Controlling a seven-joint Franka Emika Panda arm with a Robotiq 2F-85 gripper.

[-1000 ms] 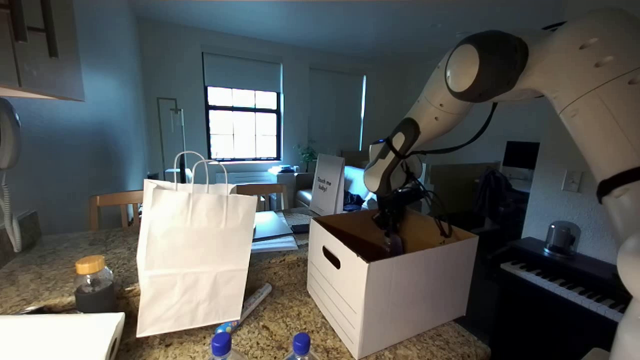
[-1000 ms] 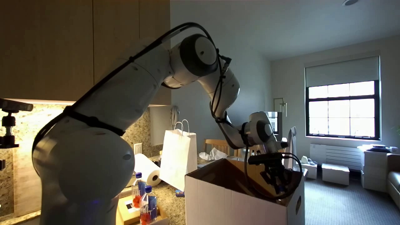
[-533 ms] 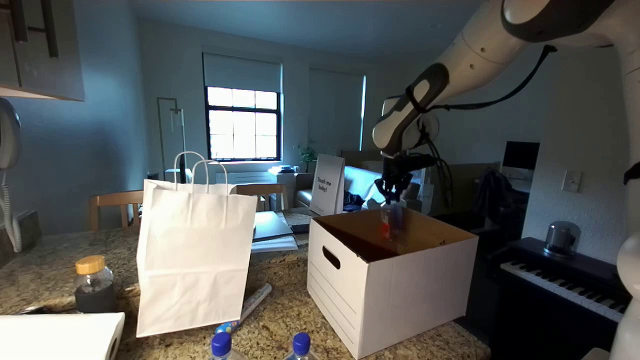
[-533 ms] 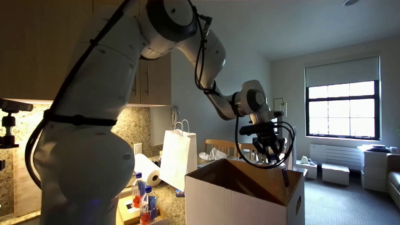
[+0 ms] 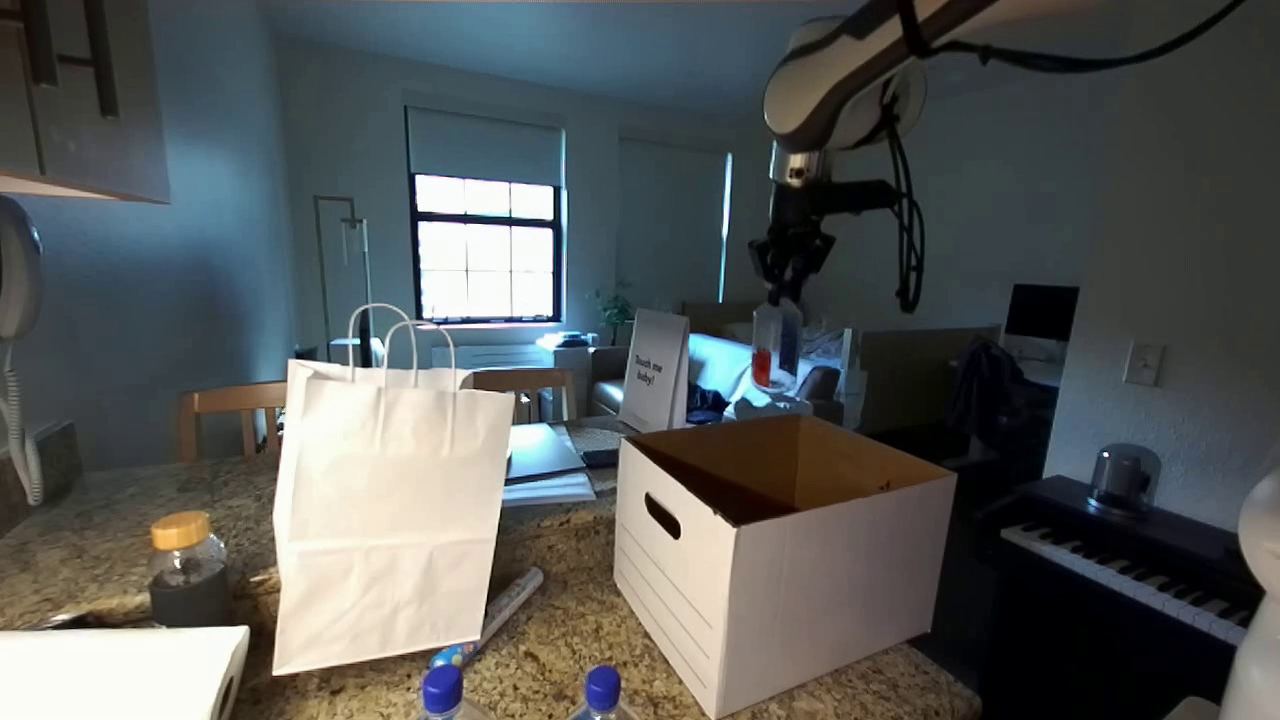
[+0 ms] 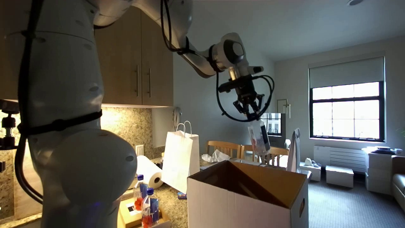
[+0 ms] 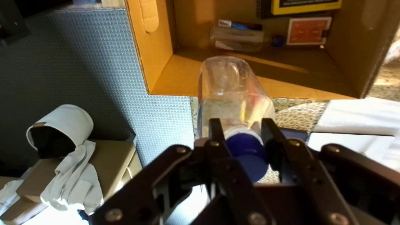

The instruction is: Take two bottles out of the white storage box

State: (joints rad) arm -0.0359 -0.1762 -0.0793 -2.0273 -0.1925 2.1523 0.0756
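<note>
High over the white storage box (image 5: 830,590), my gripper (image 7: 242,132) is shut on the cap end of a clear bottle (image 7: 229,90) with a blue cap. The bottle (image 6: 260,141) hangs base down, slightly tilted, clear of the box rim in both exterior views. Inside the box, whose brown wall (image 7: 154,59) shows in the wrist view, another clear bottle (image 7: 237,37) with a blue cap lies on its side. Outside the box, two more blue-capped bottles stand upright, a nearer bottle (image 6: 150,207) and a farther bottle (image 6: 136,193); an exterior view shows only their tops.
A red card-like thing (image 7: 309,31) and a yellow and black item (image 7: 306,7) lie in the box. Beside it on the counter stands a tall white paper bag (image 5: 390,530). Behind are a sign (image 5: 653,375) and a laptop (image 5: 543,452). A paper towel roll (image 6: 148,171) lies near the bag.
From down inside the box, my gripper has risen well above the rim, bringing the bottle up with it. The box and the other bottles outside it have stayed put.
</note>
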